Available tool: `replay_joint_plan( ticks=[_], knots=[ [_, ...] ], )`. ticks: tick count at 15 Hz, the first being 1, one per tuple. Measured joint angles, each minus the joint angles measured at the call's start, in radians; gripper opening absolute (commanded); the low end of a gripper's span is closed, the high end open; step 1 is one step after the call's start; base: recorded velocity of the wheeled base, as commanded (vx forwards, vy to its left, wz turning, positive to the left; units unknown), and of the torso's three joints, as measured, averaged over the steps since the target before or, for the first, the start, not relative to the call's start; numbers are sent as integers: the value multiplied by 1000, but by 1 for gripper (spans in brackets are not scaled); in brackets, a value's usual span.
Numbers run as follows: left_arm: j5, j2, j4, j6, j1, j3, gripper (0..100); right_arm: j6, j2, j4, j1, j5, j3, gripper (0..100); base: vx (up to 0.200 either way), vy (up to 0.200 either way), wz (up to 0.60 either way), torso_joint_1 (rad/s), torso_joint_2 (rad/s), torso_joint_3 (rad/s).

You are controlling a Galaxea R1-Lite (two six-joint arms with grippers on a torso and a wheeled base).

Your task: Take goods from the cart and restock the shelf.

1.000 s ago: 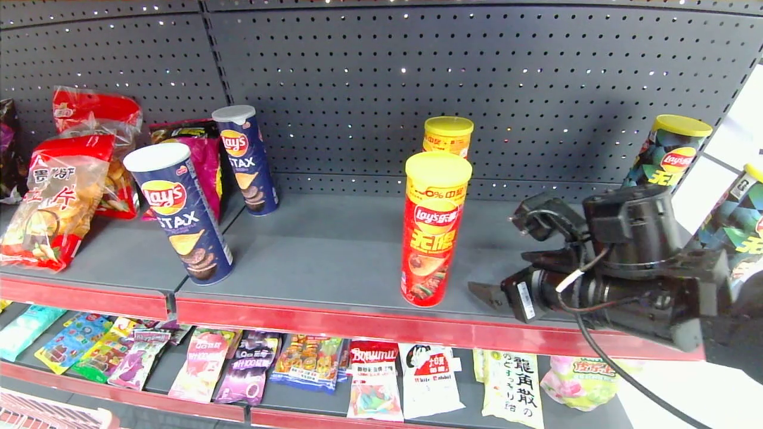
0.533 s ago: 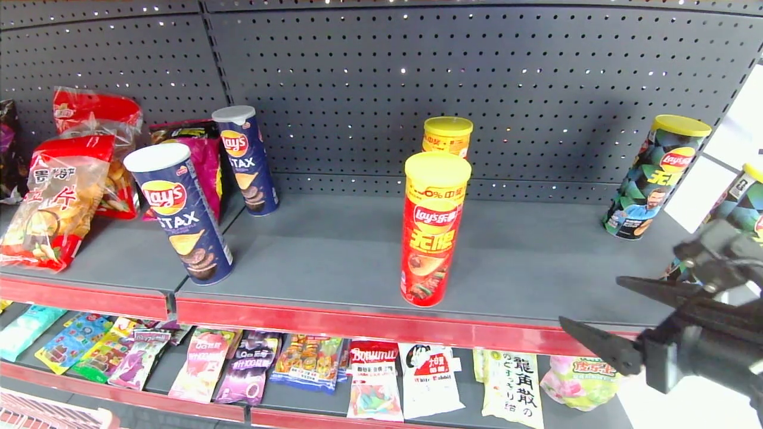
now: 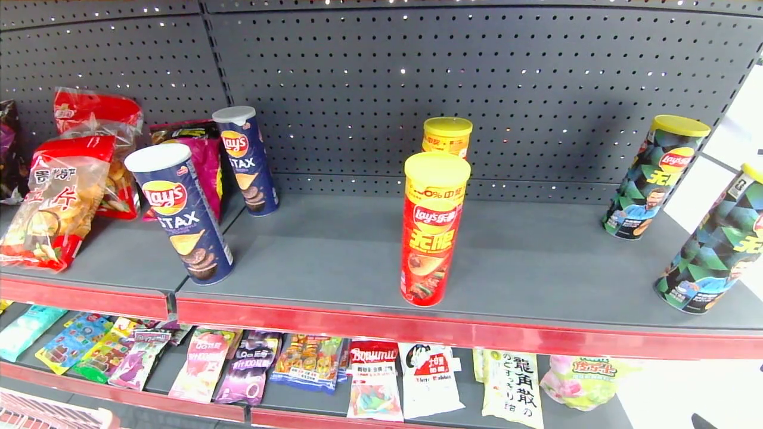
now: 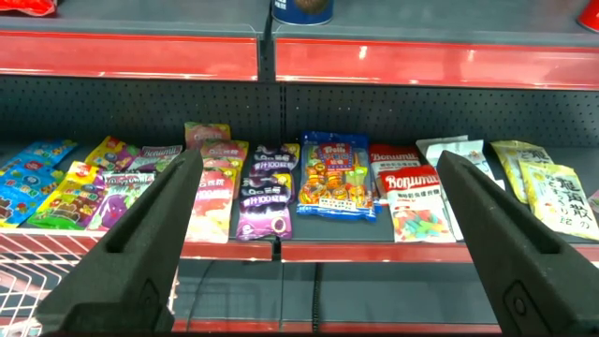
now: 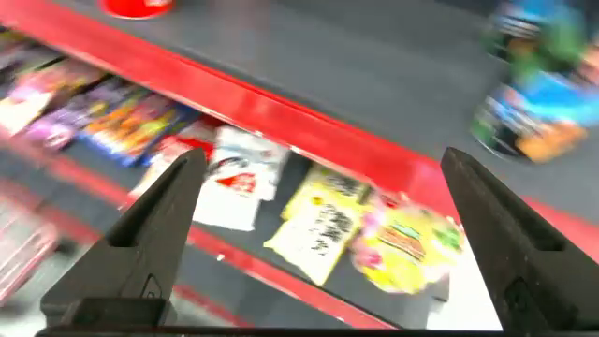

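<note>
**Head view.** The upper shelf [image 3: 334,262], a grey deck with a red front lip, carried six standing chip cans. The front red chip can [image 3: 434,229], yellow-lidded, stood mid-shelf near the lip. The rear red chip can [image 3: 447,136] stood at its 12 o'clock, close to the pegboard back panel [image 3: 477,77]. The front blue chip can [image 3: 179,214], white-lidded, stood at its 9 o'clock, and the rear blue chip can [image 3: 245,159] at its 10 o'clock. The front patterned chip can [image 3: 712,244], dark with a yellow lid, stood at its 3 o'clock, near the shelf's right end and the lip. The rear patterned chip can [image 3: 656,176] stood at its 2 o'clock. No can touched another. Snack bags [image 3: 56,199] leaned at the far 9 o'clock end. The lower shelf [image 3: 587,417] held a row of flat candy packets [image 3: 310,360].

**Left wrist view.** The left gripper [image 4: 320,159] hung in front of the lower shelf. Its dark fingers [image 4: 140,253] were spread wide with nothing between them. The candy packets showed beyond the gap.

**Right wrist view.** The picture was blurred. The right gripper [image 5: 323,157] hung before the upper shelf's red lip. Its fingers [image 5: 140,243] were likewise spread and empty, with the lower shelf's packets beyond them.
</note>
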Motion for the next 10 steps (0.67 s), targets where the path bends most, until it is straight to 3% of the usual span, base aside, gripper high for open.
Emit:
replay_joint_plan(
  ticks=[5,10],
  knots=[
    [0,0,0,0,0,0,100,127,-301,255,-74,-100,36,100,0,0,0,0,0,0],
    [0,0,0,0,0,0,100,265,-439,291,-72,-234,17,100,0,0,0,0,0,0]
  ],
)
